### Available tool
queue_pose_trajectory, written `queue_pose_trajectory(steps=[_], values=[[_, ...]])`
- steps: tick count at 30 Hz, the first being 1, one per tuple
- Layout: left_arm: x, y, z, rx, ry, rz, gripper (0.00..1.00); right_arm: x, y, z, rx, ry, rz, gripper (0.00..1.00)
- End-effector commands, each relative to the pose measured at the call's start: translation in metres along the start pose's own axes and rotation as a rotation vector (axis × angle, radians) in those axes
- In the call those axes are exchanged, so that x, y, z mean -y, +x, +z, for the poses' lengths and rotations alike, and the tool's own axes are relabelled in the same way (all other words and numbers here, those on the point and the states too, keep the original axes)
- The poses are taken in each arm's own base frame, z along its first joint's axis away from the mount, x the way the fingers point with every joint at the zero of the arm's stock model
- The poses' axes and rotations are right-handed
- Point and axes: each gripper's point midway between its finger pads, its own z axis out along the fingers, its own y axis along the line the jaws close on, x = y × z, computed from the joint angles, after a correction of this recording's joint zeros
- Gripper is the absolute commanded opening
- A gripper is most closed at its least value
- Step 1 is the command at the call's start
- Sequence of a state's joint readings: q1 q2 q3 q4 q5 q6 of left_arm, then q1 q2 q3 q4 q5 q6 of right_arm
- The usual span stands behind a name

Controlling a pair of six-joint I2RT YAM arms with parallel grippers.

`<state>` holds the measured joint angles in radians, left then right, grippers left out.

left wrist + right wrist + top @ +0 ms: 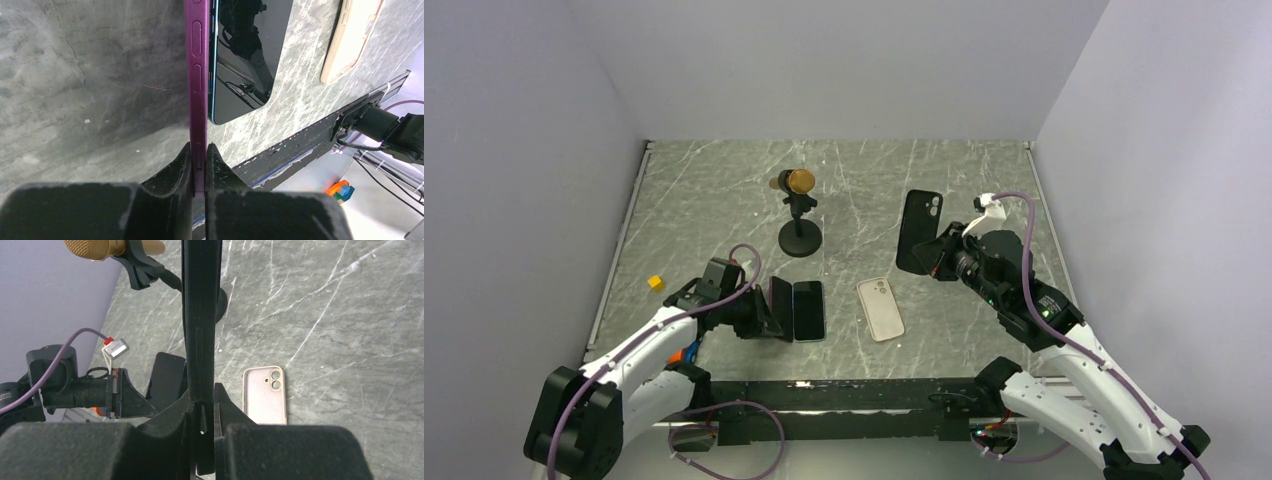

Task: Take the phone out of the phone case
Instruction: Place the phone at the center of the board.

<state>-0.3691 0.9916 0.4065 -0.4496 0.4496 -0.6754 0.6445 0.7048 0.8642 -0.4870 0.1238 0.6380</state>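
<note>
Phone [809, 310] flat on grey veined marble tabletop [724, 200], pale walls [824, 60] around.

The grey marble-patterned tabletop [714, 190] carries a gold microphone on a round black stand [801, 238], a small yellow cube [656, 282], a flat beige phone case [880, 308] and a dark glossy phone [809, 310].

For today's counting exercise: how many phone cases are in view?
3. Purple case on edge in the left gripper; black case in the right gripper; beige case flat on the table between them. None seems hidden.
</note>
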Motion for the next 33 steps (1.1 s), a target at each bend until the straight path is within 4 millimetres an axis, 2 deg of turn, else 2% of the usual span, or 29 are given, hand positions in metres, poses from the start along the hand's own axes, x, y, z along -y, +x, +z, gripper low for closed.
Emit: queue_pose_trajectory(steps=[1, 3, 6, 11, 14, 19, 23, 27, 29, 31, 33], values=[[-0.010, 0.003, -0.002, -0.023, -0.062, -0.025, 0.05, -0.006, -0.007, -0.003, 0.033, -0.032, -0.001, 0.00], [-0.010, 0.003, -0.001, -0.025, -0.069, -0.027, 0.13, -0.002, -0.002, -0.001, 0.013, -0.016, -0.007, 0.00], [-0.014, 0.002, 0.000, -0.024, -0.090, -0.033, 0.26, 0.012, 0.021, 0.005, -0.092, 0.045, -0.034, 0.00], [-0.017, -0.001, -0.002, -0.007, -0.115, -0.032, 0.49, 0.040, 0.082, 0.012, -0.343, 0.129, -0.065, 0.00], [-0.017, -0.004, -0.004, 0.010, -0.123, -0.034, 0.57, 0.053, 0.113, 0.009, -0.498, 0.174, -0.080, 0.00], [-0.015, -0.015, -0.015, 0.060, -0.154, -0.014, 0.72, 0.074, 0.142, 0.000, -0.619, 0.242, -0.094, 0.00], [-0.004, -0.029, -0.028, 0.131, -0.142, 0.018, 0.82, 0.081, 0.160, 0.002, -0.699, 0.272, -0.091, 0.00], [0.012, -0.041, -0.046, 0.202, -0.106, 0.069, 0.85, 0.065, 0.162, 0.011, -0.686, 0.171, -0.062, 0.00], [0.025, -0.047, -0.055, 0.238, -0.061, 0.104, 0.87, 0.077, 0.161, 0.011, -0.686, 0.245, -0.071, 0.00], [0.037, -0.052, -0.065, 0.275, -0.020, 0.135, 0.88, 0.106, 0.152, 0.008, -0.643, 0.431, -0.100, 0.00], [0.048, -0.056, -0.073, 0.309, 0.018, 0.165, 0.90, 0.106, 0.155, 0.011, -0.648, 0.428, -0.093, 0.00]])
